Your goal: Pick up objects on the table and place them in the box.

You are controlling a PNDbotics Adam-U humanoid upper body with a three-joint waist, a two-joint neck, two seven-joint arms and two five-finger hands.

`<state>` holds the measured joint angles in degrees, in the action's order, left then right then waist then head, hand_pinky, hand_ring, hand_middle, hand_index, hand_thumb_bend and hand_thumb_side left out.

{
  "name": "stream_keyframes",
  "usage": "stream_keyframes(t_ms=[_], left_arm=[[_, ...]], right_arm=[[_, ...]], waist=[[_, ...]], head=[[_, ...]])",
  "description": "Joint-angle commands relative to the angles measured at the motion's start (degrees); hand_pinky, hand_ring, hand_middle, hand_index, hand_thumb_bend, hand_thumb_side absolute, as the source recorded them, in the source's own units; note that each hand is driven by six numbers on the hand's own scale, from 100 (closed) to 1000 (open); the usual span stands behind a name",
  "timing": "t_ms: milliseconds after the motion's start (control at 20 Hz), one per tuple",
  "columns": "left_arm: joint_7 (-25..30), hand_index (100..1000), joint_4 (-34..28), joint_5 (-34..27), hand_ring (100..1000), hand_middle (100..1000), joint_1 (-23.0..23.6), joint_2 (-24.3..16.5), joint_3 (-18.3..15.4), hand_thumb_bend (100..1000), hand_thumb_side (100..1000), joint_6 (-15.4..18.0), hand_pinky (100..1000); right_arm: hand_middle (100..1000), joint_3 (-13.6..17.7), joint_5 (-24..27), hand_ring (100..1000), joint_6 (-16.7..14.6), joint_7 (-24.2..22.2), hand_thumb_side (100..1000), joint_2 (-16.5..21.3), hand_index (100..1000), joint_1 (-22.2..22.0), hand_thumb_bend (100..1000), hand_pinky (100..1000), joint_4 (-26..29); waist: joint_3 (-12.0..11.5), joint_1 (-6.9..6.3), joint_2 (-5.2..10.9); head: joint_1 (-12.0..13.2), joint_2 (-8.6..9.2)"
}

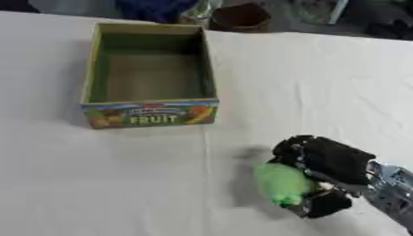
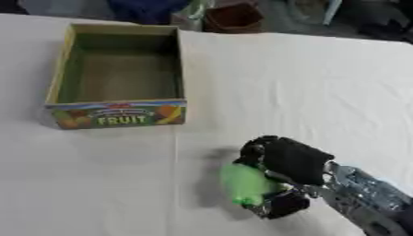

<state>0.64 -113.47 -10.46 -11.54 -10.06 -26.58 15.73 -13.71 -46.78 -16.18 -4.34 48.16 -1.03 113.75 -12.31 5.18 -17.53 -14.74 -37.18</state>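
On the left sits the box (image 1: 149,76), open-topped, green inside, its near wall printed with fruit and the word FRUIT; nothing shows inside it. It stands on a white table (image 1: 80,184), toward the far left part. Moving right and nearer, the right hand (image 1: 322,177) comes in from the lower right corner, its black fingers curled over the top of a green object (image 1: 282,183) and its thumb tucked under, so the hand is closed around it. The object is pale green and rounded; what it is I cannot make out. A shadow lies on the cloth just left of it, which suggests the object is lifted or nearly so, though contact with the table cannot be settled from here. The object is well apart from the box, down and to the right of it. The left hand shows in neither view. The main risk, as I judge it, is that much of the object juts out past the fingers on the left, so a swing toward the box could let it slip or roll out before it clears the near wall; coming in low could also knock that wall and shove the light box away. The right eye view shows more of the silver wrist behind the hand; the left eye view cuts it off sooner.
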Motion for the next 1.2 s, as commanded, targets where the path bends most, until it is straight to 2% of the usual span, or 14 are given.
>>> stream_keyframes(t_ms=[50, 450, 500, 550, 700, 900, 1200], left_arm=[[0.08, 560, -1.12, 0.35, 406, 452, -0.36, -0.92, 0.0, 100, 749, -0.09, 436], [-0.16, 561, -1.12, 0.11, 406, 453, -0.19, -1.09, 0.03, 100, 748, -0.05, 436], [-0.16, 561, -1.12, 0.09, 406, 453, -0.16, -1.09, 0.05, 100, 748, -0.05, 436], [-0.15, 561, -1.12, 0.07, 406, 453, -0.13, -1.1, 0.06, 100, 748, -0.03, 436], [-0.09, 561, -1.12, -0.04, 407, 453, 0.13, -1.12, 0.2, 100, 747, -0.05, 436], [0.09, 561, -1.12, -0.22, 407, 453, 0.34, -1.16, 0.43, 100, 747, -0.08, 437], [0.46, 561, -1.12, -0.54, 407, 453, 0.65, -1.19, 0.86, 100, 747, -0.24, 437]], right_arm=[[521, 1.58, 0.76, 734, -0.13, 2.65, 612, 1.35, 745, 0.36, 100, 710, 0.85], [527, 5.6, 4.41, 710, -1.35, 9.25, 586, 4.15, 736, 4.09, 100, 695, 0.85], [529, 6.21, 5.18, 706, -1.49, 10.07, 628, 4.71, 736, 4.93, 100, 693, 0.85], [528, 6.68, 5.96, 706, -1.63, 10.88, 581, 5.22, 736, 5.61, 100, 693, 0.85], [530, 7.77, 8.33, 691, -1.95, 12.92, 562, 6.78, 733, 8.29, 100, 685, 0.85], [528, 7.85, 11.27, 686, -1.77, 13.18, 556, 8.12, 732, 12.7, 100, 685, 0.85], [523, 6.6, 16.26, 683, 1.28, 11.57, 563, 8.23, 729, 20.88, 100, 688, 0.85]], waist=[[0.14, -0.19, 0.96], [0.74, -0.65, 1.37], [0.8, -0.7, 1.4], [0.82, -0.73, 1.43], [0.7, -0.93, 1.78], [0.54, -1.08, 2.16], [-0.14, -1.13, 2.7]], head=[[0.14, 0.52], [0.03, 0.54], [-0.01, 0.52], [-0.03, 0.5], [-0.34, 0.34], [-0.72, 0.53], [-1.61, 0.83]])
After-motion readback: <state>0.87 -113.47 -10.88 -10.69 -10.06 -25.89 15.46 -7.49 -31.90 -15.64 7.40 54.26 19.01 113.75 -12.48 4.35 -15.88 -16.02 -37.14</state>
